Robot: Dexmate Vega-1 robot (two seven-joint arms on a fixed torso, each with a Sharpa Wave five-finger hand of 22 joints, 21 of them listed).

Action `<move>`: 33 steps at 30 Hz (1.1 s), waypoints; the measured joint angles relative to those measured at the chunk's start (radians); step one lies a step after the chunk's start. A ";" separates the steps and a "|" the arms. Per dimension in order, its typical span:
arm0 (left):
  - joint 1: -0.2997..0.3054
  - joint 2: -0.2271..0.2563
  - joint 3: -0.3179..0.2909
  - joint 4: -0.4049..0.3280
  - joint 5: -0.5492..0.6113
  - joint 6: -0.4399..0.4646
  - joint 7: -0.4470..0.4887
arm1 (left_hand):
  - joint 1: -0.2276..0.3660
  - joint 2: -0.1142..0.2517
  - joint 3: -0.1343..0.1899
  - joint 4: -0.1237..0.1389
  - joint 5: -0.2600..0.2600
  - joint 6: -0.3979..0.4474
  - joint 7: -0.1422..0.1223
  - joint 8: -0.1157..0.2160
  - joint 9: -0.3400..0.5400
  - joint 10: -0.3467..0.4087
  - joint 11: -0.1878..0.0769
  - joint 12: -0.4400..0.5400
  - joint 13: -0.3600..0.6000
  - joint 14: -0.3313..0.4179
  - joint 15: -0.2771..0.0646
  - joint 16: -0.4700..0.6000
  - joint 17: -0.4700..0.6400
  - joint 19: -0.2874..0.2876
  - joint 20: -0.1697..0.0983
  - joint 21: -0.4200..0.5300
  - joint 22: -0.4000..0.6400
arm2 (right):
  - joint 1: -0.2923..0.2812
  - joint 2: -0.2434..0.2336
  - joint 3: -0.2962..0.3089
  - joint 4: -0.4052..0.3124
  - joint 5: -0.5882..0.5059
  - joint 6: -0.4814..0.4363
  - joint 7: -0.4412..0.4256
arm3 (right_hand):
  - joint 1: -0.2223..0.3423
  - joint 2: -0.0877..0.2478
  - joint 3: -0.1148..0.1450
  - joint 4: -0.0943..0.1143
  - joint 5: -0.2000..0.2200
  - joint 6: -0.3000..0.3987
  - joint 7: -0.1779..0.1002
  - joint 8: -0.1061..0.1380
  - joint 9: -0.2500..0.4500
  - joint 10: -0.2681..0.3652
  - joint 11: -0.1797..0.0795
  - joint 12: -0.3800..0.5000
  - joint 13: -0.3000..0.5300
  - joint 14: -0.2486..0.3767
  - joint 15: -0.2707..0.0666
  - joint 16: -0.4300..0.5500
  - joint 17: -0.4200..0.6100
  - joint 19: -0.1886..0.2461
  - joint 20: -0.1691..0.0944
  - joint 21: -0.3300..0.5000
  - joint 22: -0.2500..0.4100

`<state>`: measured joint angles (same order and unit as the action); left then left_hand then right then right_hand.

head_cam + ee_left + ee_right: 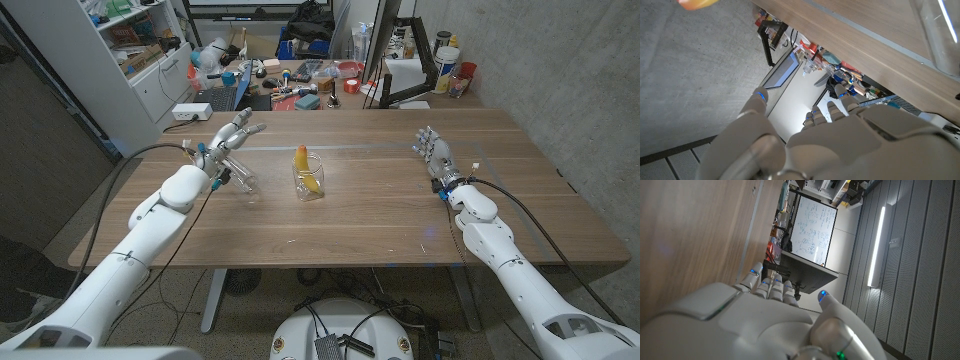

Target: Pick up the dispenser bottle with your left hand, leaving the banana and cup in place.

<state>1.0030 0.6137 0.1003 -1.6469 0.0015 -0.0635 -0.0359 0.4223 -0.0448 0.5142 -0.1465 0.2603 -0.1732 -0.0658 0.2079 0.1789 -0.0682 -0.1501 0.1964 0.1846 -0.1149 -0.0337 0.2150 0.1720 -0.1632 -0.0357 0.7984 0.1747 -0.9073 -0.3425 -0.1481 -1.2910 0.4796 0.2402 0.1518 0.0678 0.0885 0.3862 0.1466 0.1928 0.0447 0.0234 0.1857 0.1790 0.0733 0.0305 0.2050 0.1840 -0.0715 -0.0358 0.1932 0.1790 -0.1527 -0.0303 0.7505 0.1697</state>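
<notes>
Left hand (232, 135), fingers spread and holding nothing, is seen left of centre above the wooden surface (380, 210). Below it lies the clear plastic dispenser bottle (238, 176), ungrasped; the approach seems underway. Next, lowering and closing are called for, sparing the clear cup (308, 176) holding the yellow banana (306, 168).

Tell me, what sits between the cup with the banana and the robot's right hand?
Nothing. In the head view, the table between the cup holding the banana and the right hand is bare wood.
</notes>
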 measured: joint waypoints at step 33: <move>0.006 0.136 -0.035 -0.098 0.156 0.060 -0.117 | 0.206 -0.130 -0.046 -0.034 0.015 0.002 0.109 -0.016 0.005 -0.008 0.063 -0.005 0.004 0.029 -0.003 -0.005 0.003 0.058 0.000 -0.052 -0.007 | 0.004 0.015 0.001 0.028 -0.004 0.023 -0.005 | -0.004 0.004 -0.008 0.000 0.000 0.000 0.000 0.000 0.000 0.000 0.000 0.000 0.000 0.000 0.000 0.000 0.000 0.007 -0.007 -0.011 0.000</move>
<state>1.0091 0.7501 0.0649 -1.7449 0.1580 -0.0030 -0.1532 0.6286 -0.1747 0.4680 -0.1806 0.2757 -0.1715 0.0434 0.1922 0.1841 -0.0767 -0.0870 0.1916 0.1888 -0.0855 -0.0363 0.2103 0.1749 -0.1056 -0.0358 0.7468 0.1675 -0.9037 -0.3272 -0.1471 -1.2633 0.4758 0.2635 0.1472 0.0638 0.0925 0.3781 0.1462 0.1928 0.0447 0.0233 0.1857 0.1790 0.0732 0.0304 0.2050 0.1838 -0.0715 -0.0358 0.1933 0.1790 -0.1456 -0.0375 0.7393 0.1697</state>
